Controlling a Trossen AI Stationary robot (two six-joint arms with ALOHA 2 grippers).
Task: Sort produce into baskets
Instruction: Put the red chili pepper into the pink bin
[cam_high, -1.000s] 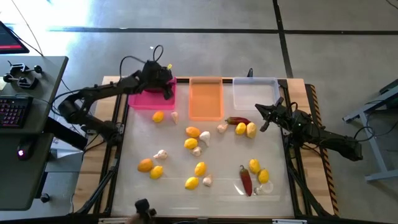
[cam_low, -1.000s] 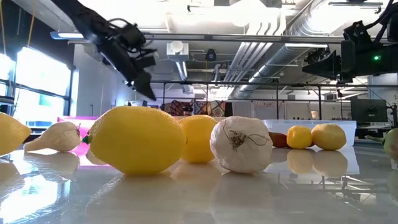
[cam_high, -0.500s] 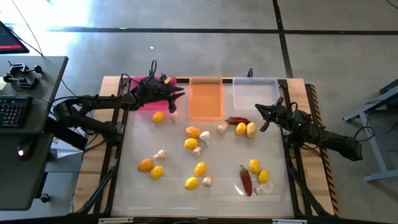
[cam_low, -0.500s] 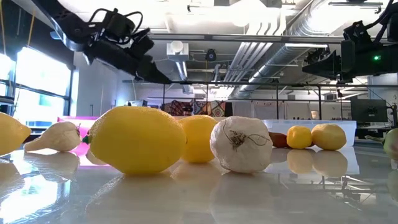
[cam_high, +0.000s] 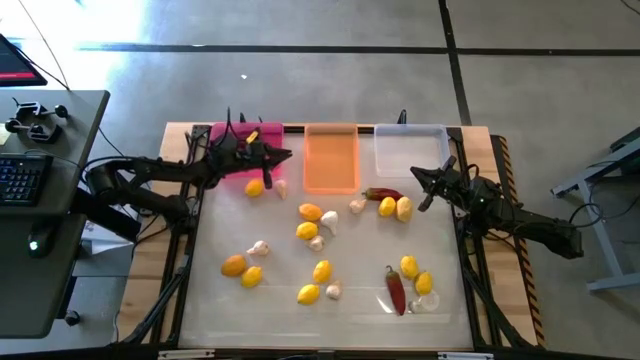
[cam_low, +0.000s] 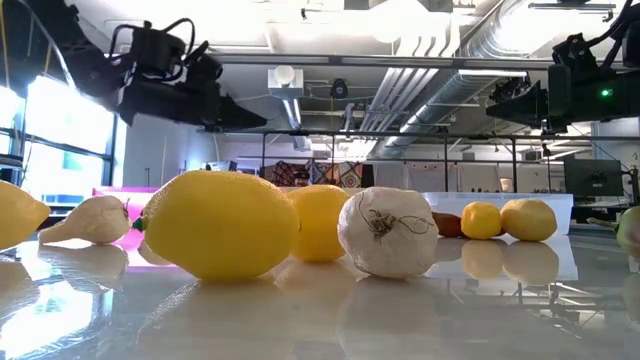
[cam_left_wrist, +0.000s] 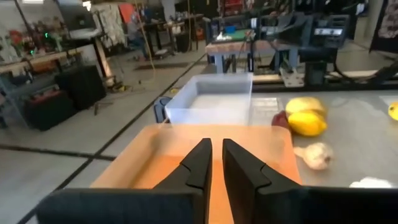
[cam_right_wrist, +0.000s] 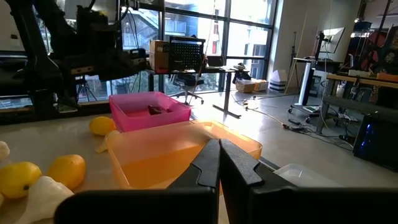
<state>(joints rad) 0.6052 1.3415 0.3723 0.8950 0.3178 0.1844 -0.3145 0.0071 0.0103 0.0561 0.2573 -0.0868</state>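
High view: the left pincer hangs over the near right corner of the magenta-pink basket, at the far left of the tabletop, its fingers nearly together and holding nothing. A dark item lies inside this basket. The translucent orange basket stands just right of it, and the clear whitish basket stands farther right. The right pincer waits at the right edge, near the clear whitish basket, fingers together and empty. Lemons, garlic bulbs and two red chili peppers lie scattered across the tabletop, none touched by either pincer. A clear plastic scrap lies at the near right.

Low view: a large lemon and a garlic bulb fill the foreground. The left arm hangs high at the left, well above the produce.

Left wrist view: the left pincer shows its fingers separated by a narrow gap only, above the orange basket. The clear basket lies beyond.

Right wrist view: the right pincer has its fingers pressed together, pointed across the orange basket toward the pink basket
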